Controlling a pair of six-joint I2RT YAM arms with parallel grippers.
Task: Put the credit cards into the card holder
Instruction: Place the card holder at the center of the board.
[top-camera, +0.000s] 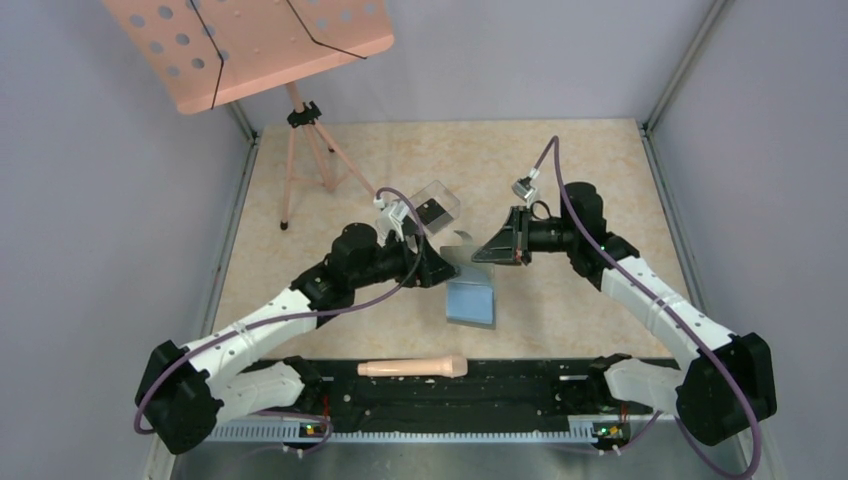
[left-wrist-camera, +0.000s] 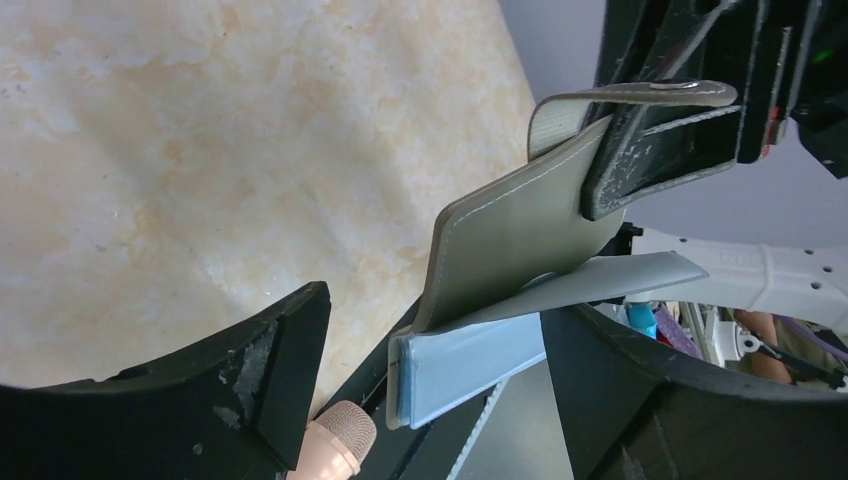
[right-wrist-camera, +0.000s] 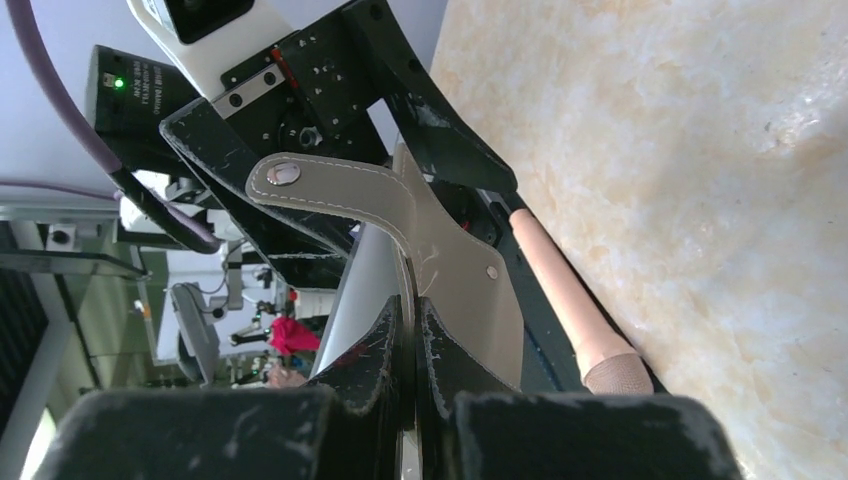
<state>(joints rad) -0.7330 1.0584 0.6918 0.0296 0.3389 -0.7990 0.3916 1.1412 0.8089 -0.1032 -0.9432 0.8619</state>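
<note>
**CARD HOLDER STATUS: HELD OPEN ABOVE WORKTOP BY RIGHT END EFFECTOR**

1. Right end effector (right-wrist-camera: 412, 325): the 2 fingers are pressed together on the gray outer flap of the card holder (top-camera: 472, 300). In the right wrist view, the flap is pinched between the pads. Its snap tab (right-wrist-camera: 330, 185) curves away above the grip.

2. Left end effector (top-camera: 432, 265): the 2 fingers are spread wide. In the left wrist view, the lower edge of the card holder sits between them. The frames show no pinch on it. Whether the bluish panel touches the right-hand finger cannot be told.

3. Card holder: it is unfolded and positioned between the 2 end effectors, near the centre of the worktop (top-camera: 560, 180). The gray flap rises to the right end effector. The bluish-gray slotted inside hangs down toward the near edge.

4. Credit cards: 1 black credit card (top-camera: 436, 212) shows through the wall of the clear box (top-camera: 450, 194). The box stands just behind the left end effector, apart from the card holder. No card is seen in the card holder slots.

5. Other items: a peach-coloured rod (top-camera: 412, 367) lies on the black base rail at the near edge. A pink music stand (top-camera: 250, 50) stands at the far left corner.
</note>
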